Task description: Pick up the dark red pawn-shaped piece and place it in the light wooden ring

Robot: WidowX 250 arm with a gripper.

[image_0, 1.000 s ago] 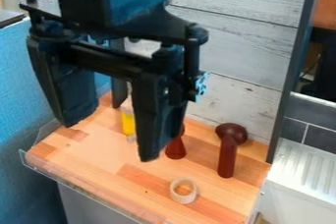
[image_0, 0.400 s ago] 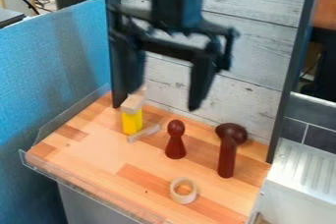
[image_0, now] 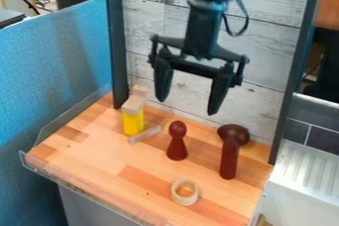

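Ring (image_0: 187, 201) of pale material lies closest to you on the bench (image_0: 99, 165), lower than your hand (image_0: 186, 106) and toward the viewer from it. A clear rim (image_0: 92, 197) runs along the bench's near edge, well below the hand and out to its left in the view. Farther back, below the hand and off to its right in the view, you have the dark red piece (image_0: 228, 160), with a straight shank and a bulky rounded head. Below the hand, the red figure (image_0: 177, 148) stands upright, round-headed and wide at its foot. To the hand's lower left you see a small pale stick (image_0: 144, 135) lying just beside the yellow block (image_0: 133, 123), which carries a light wooden block (image_0: 133, 104) on top. Another pale block (image_0: 139, 90) shows just behind that one, left of the hand.

Your hand hangs above the back part of the bench, pointing down, its two fingers (image_0: 218, 93) spread wide with just air between them; it is apart from the pieces below. Behind the hand rises the whitewashed plank wall (image_0: 265, 56), with a dark post (image_0: 117, 46) to the hand's left.
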